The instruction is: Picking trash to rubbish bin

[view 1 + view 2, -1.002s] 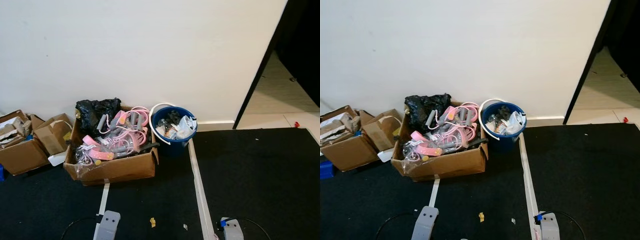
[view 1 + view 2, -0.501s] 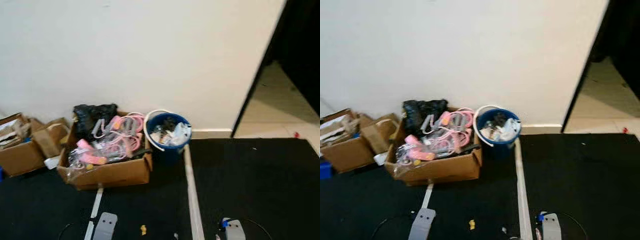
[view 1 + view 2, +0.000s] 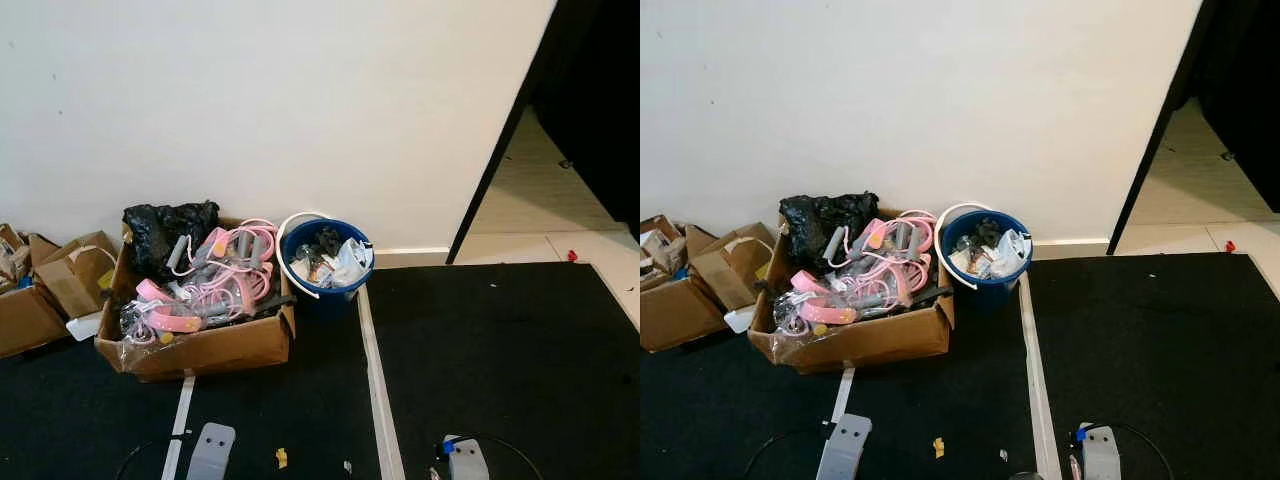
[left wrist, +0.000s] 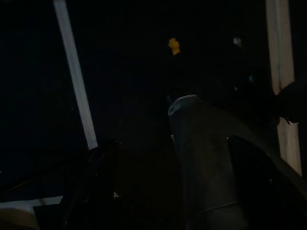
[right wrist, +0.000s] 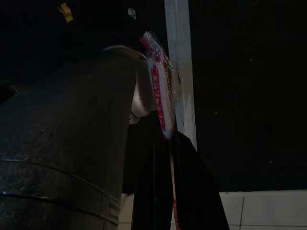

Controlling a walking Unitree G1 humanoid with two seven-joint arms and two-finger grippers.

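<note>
Left claw (image 4: 158,158) dim, its finger spread unclear.
</note>
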